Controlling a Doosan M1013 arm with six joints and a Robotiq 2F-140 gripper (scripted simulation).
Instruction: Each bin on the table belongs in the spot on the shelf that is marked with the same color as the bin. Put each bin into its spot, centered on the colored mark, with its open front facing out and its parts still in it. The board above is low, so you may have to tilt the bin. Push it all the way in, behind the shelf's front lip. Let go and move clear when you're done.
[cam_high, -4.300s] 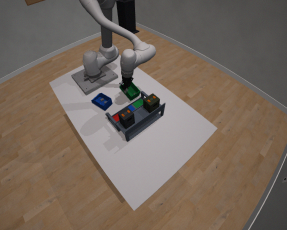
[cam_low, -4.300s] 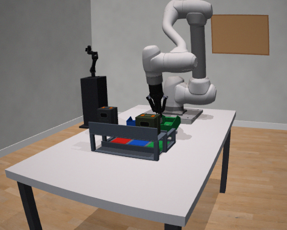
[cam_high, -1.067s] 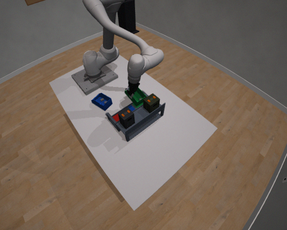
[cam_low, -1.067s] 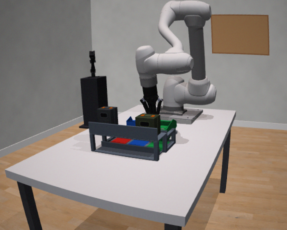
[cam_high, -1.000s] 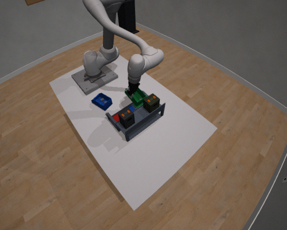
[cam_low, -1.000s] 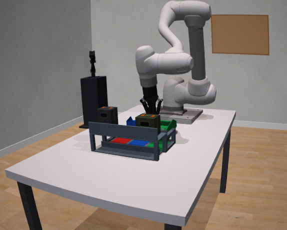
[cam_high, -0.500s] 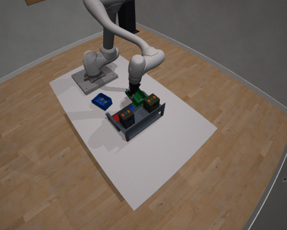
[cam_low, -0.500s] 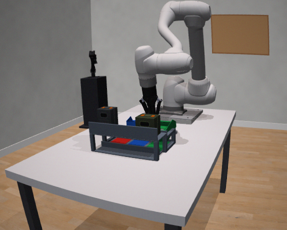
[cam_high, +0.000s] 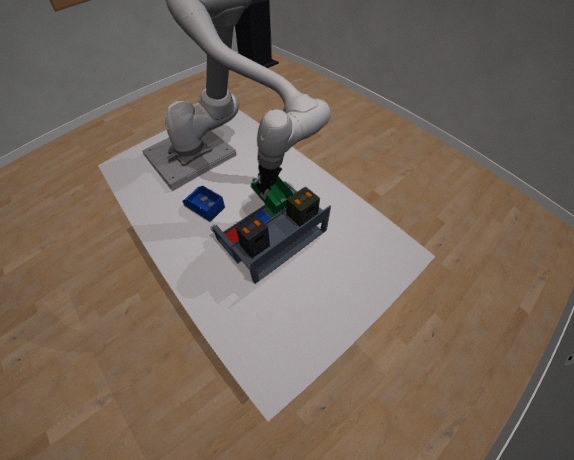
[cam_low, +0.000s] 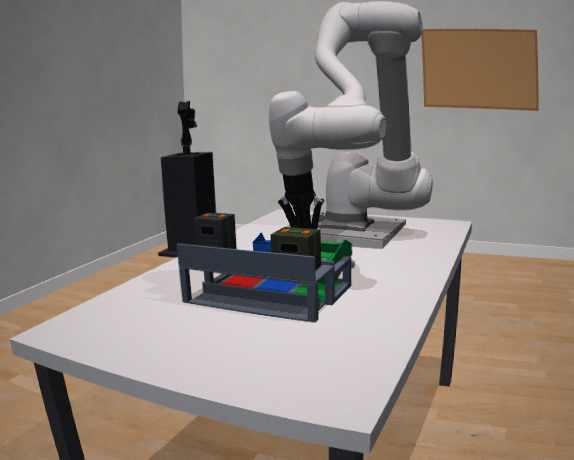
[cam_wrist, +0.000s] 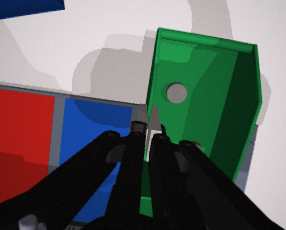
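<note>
While 1 blue bin (cam_high: 212, 212) (cam_low: 260, 244) (cam_wrist: 30, 6) sits left of centre from above, the gripper (cam_high: 264, 192) (cam_low: 302, 226) (cam_wrist: 146, 116) pinches the green bin (cam_high: 278, 198) (cam_low: 341, 248) (cam_wrist: 200, 80) by its wall, mid-frame.

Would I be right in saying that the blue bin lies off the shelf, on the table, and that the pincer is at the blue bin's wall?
Not quite: the pincer is at the green bin's wall, as the wrist view shows. The blue bin does lie off the shelf, on the table.

arm (cam_high: 232, 57) (cam_low: 335, 124) bent, tool (cam_high: 265, 190) (cam_low: 303, 224) (cam_wrist: 146, 116) pointing down, pinched nearly shut
</note>
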